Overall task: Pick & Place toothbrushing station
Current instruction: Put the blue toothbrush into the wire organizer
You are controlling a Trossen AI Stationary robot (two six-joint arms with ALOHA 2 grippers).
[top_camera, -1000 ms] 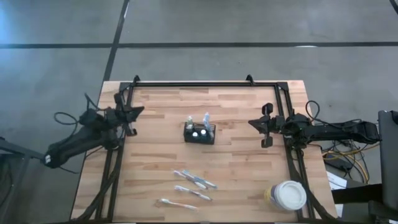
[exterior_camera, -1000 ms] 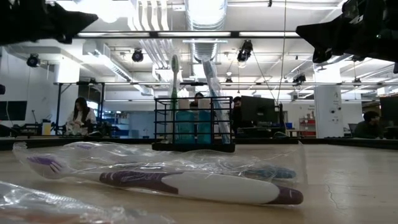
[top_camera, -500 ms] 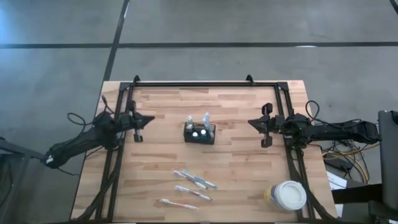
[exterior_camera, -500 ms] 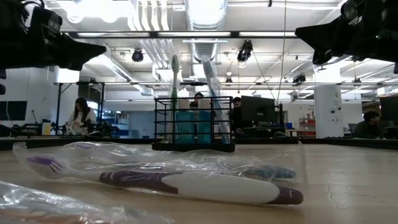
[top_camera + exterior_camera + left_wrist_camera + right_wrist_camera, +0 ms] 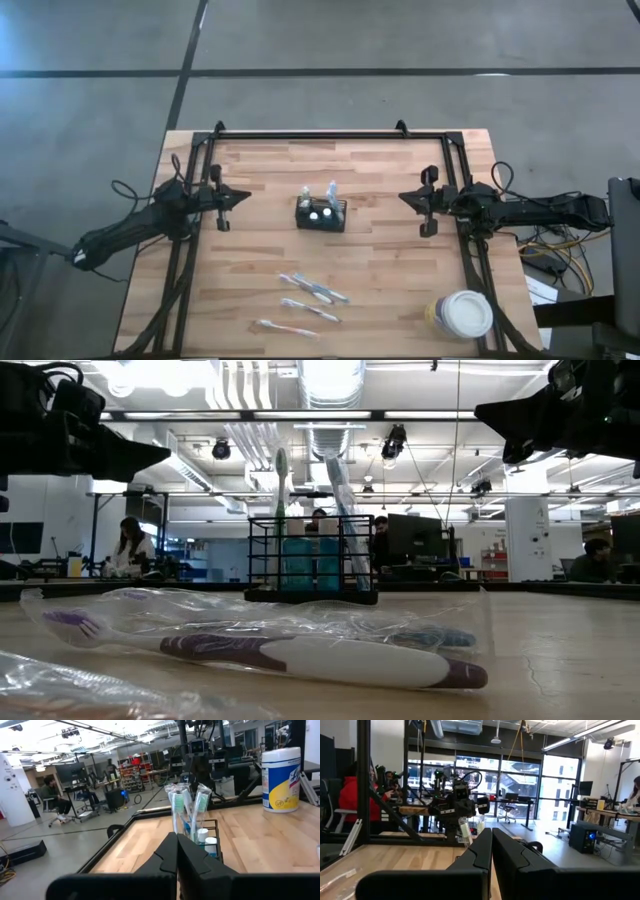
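Since the earlier frames we record the left gripper (image 5: 240, 196) advanced from the table's left rail toward centre, while the right gripper (image 5: 404, 198) has held its station at centre right.

We note a pale butcher-block table (image 5: 390, 270) of jointed wood strips, bordered by a black metal frame (image 5: 330, 133), standing on a grey concrete floor. The low view looks into a workshop with ceiling ducts, strip lights, monitors and seated people.

The toothbrushing station (image 5: 320, 215) sits just below the middle of the high view, between the two grippers and apart from both; the left gripper lies to its left, the right gripper to its right. It is a small black rectangular wire caddy with open mesh sides, holding upright wrapped toothbrushes (image 5: 186, 805).

Both grippers' dark fingers are pressed together and grip nothing.

Four toothbrushes in clear crinkled wrappers (image 5: 312, 289) lie in the lower centre. A round white wipes tub (image 5: 462, 314) stands at lower right.
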